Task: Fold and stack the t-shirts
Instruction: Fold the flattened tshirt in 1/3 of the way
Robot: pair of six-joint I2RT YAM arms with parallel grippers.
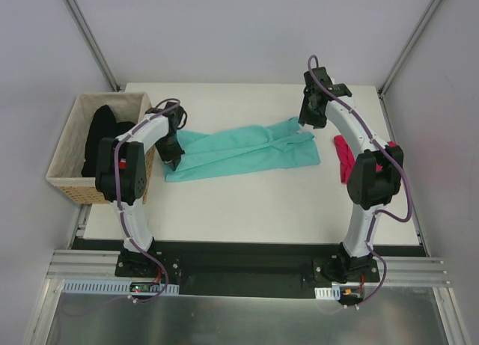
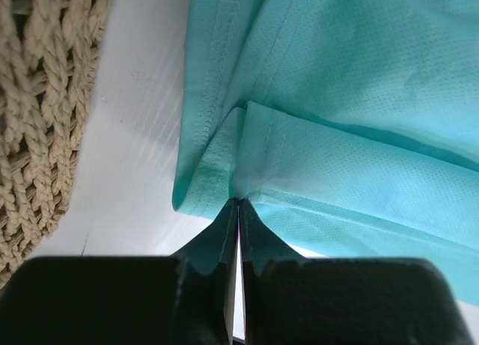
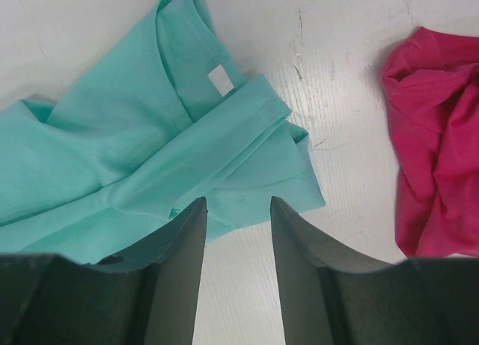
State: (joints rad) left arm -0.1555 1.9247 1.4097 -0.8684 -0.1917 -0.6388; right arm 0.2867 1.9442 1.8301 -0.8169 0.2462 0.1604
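— Starting with the teal shirt [image 1: 239, 152]: where is it?
— You have it stretched left to right across the middle of the surface [image 1: 254, 210]. It lies flat but creased, with a long fold running along it.
— And the left tool [image 2: 238, 203]?
— Pressed together on that shirt's hem at its left end, and the cloth puckers right at your fingertips. The basket [image 1: 75, 189] is just beside that corner.
— The right tool [image 3: 236, 206]?
— Spread, with nothing between its fingers. You have it over the shirt's right end, where the collar with its white label and a folded sleeve lie. It does not touch the cloth.
— What else is out there?
— Your pink shirt [image 1: 344, 158] lies crumpled just right of the teal one, apart from it and partly hidden under your right arm. Black shirts [image 1: 101, 132] sit heaped in the basket, which stands at the surface's left edge.
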